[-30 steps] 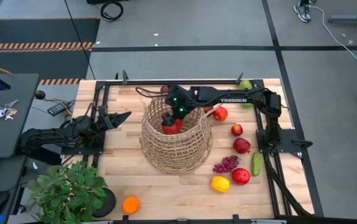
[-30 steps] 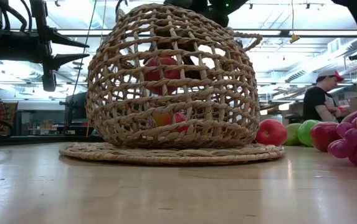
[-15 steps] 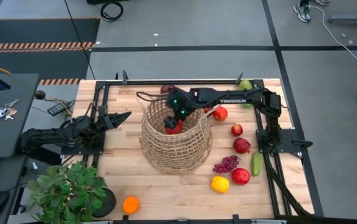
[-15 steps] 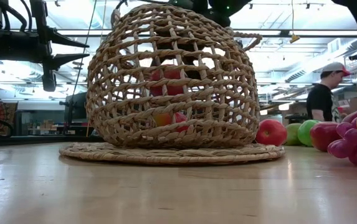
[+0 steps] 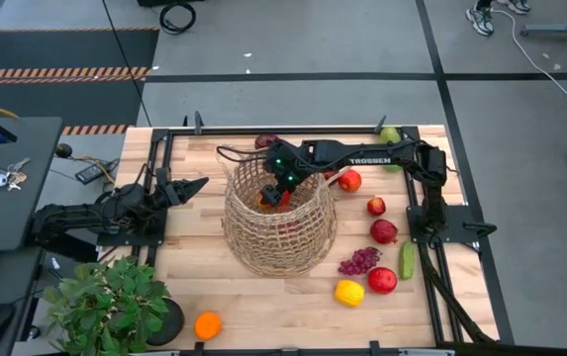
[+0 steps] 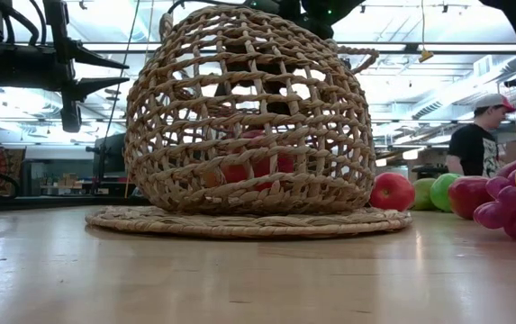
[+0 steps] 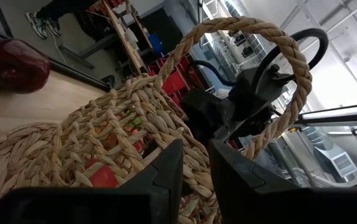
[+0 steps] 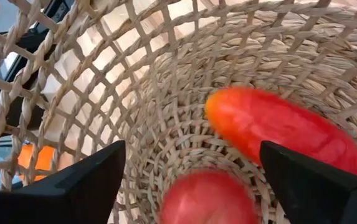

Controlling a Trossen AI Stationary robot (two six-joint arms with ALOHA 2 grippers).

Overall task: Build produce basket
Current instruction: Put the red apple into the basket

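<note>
— What changed? 
— The red apple [image 8: 284,127] has dropped from the right gripper [image 5: 275,194], whose fingers now stand spread and empty over the basket [image 5: 279,237]; it lies at the bottom by a red pepper. 
— Anything only one view gives? 
— The high view shows the left gripper [image 5: 198,184] slightly open, parked left of the basket, and "TROSSEN" on the right arm [image 5: 367,158].
</note>
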